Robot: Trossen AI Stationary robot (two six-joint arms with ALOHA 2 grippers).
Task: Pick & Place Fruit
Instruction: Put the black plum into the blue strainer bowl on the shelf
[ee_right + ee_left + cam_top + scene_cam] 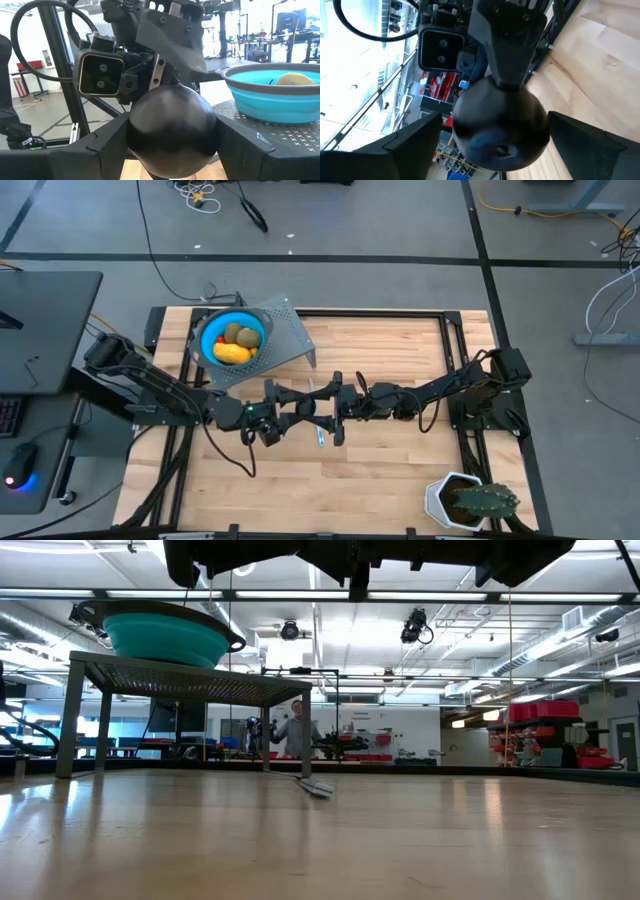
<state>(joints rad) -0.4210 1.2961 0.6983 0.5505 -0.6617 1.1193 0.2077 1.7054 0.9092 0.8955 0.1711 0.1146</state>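
Hanging above the middle of the pale wooden table (400, 470), a glossy black ball (172, 132) sat where the two dark arms met nose to nose. The right gripper (172, 150) had its two fingers pressed on opposite flanks of the ball and appeared to be carrying it. The left gripper (495, 150) stood wide around the same ball at a crossed angle. One finger (410, 145) showed a sliver of gap, while the other looked at or near the surface, so it did not seem to grip yet.

The remaining fruit lay well apart in a collapsible turquoise bowl (203, 340) on a perforated grey metal stand (285, 340) at the table's far left. It held a yellow oblong piece (232, 353) and two olive-brown ovals (240, 335).

The ball looked hard, smooth and shiny, probably a light plastic piece. A round, slick surface like this would likely squirt out of flat fingers if pinched off-centre. The safest hold seemed to be across its widest girth, with the pads square to each other. The left fingers would need to close on the free band between the right fingers, without touching them. The ball looked stiff enough to take firm pressure without denting.

The risk lay in one side letting go before the other was seated. If dropped, the ball would probably roll far across the bare boards. The bowl's raised rim would then call for a release low inside it.
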